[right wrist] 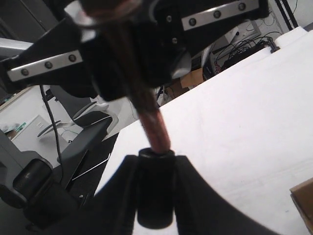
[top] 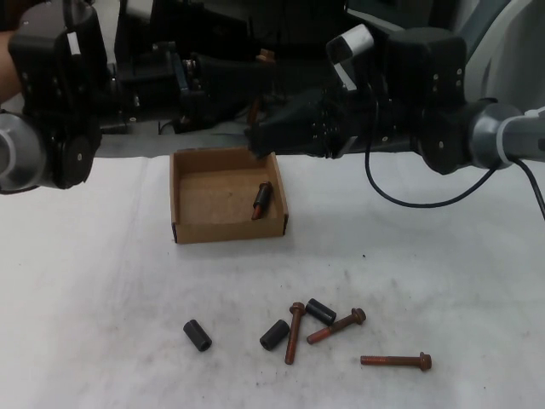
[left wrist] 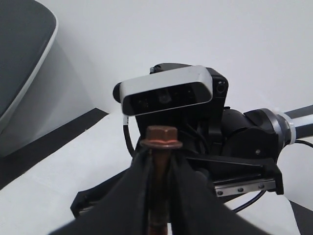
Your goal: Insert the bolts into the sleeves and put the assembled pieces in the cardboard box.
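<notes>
L end effector (left wrist: 158,159) clamped on bolt (left wrist: 158,139), R end effector (right wrist: 155,164) clamped on sleeve (right wrist: 155,196), tip just entering, held near far edge of cardboard box (top: 186,232) (1 assembled piece (top: 261,199) inside); 3 loose bolts (top: 396,361), 3 loose sleeves (top: 197,335) left on table (top: 102,324).

white bench (top: 460,281) | office chair (right wrist: 90,120) beyond its edge | cable tangle (right wrist: 239,51) farther back

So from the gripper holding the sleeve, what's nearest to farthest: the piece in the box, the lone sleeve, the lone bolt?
From the right gripper, by the high view:
1. Assembled piece, in the cardboard box, at its right wall.
2. Lone sleeve, front left.
3. Lone bolt, front right.
</notes>
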Tool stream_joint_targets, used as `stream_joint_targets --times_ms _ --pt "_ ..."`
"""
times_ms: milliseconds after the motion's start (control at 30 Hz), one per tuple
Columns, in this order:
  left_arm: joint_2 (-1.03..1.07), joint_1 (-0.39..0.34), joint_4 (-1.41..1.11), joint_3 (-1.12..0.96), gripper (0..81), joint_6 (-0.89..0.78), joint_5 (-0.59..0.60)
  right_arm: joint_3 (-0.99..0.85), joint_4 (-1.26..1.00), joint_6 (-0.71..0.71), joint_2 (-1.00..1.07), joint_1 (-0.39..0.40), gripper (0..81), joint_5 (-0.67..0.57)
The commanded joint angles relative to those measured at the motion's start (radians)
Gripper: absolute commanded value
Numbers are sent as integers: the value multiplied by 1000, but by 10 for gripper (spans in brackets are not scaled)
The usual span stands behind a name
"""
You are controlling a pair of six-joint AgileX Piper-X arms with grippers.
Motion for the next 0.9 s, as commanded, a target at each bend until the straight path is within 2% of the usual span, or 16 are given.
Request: stream_joint_targets --times_ms 0,400,867 --pt "-8 4 -19 -3 6 9 0 -9 -11 1 -15 1 2 -13" --pt "-8 4 -19 -3 6 5 7 -9 -159 84 -15 -3 2 -13" --pt "-8 4 -19 -3 6 -38 7 -9 -159 82 -15 -3 2 2"
